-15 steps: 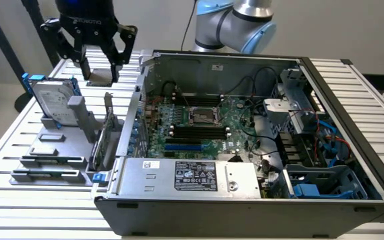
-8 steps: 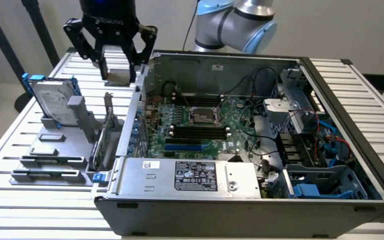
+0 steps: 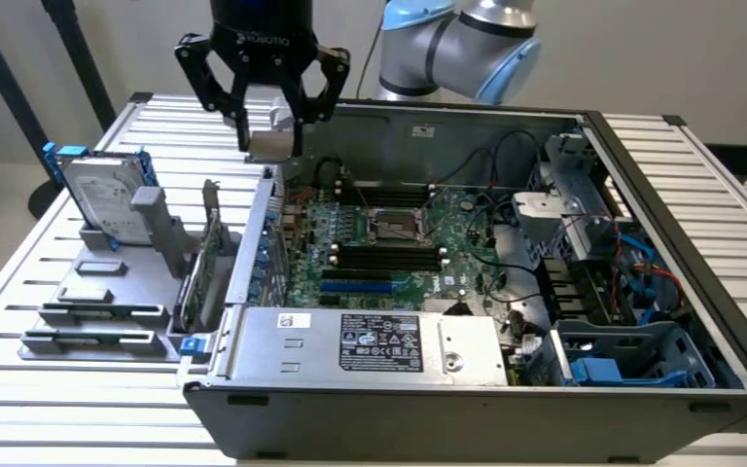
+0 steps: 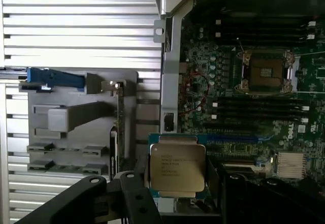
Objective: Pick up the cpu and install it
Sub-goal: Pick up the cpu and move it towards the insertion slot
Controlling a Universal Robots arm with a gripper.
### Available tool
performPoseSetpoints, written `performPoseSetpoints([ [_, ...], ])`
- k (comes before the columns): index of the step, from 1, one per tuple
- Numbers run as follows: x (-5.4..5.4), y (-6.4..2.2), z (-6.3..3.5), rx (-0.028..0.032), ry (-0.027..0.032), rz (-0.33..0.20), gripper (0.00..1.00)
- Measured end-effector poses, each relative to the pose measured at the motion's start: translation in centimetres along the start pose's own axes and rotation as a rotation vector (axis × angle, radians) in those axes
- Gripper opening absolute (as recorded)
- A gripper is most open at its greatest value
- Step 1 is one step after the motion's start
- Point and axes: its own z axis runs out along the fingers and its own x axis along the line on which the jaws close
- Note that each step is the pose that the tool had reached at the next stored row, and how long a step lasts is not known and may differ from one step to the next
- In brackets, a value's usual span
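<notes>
Showing a matt silvery metal top on the cpu (image 4: 177, 165), pinched between matt black fingers (image 3: 233, 105). Spreading ribbed, satin-bright aluminium across the surface (image 3: 698, 185) beneath the fingers. Wearing dull dark-grey paint over sheet metal on the computer case (image 3: 478, 420) just beside the fingers. Gleaming faintly in green lacquer on the motherboard (image 3: 458, 209) below the fingers. Pairing bare, shiny metal with blue plastic on the hard drive (image 3: 104, 199), well aside from the fingers, resting in a matt grey plastic holder (image 3: 140, 282).
</notes>
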Motion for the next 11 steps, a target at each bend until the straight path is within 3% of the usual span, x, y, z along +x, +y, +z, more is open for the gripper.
performPoseSetpoints([
  [11, -4.9, 2.20, 0.41, -0.0001, -0.0001, 0.000, 0.55],
])
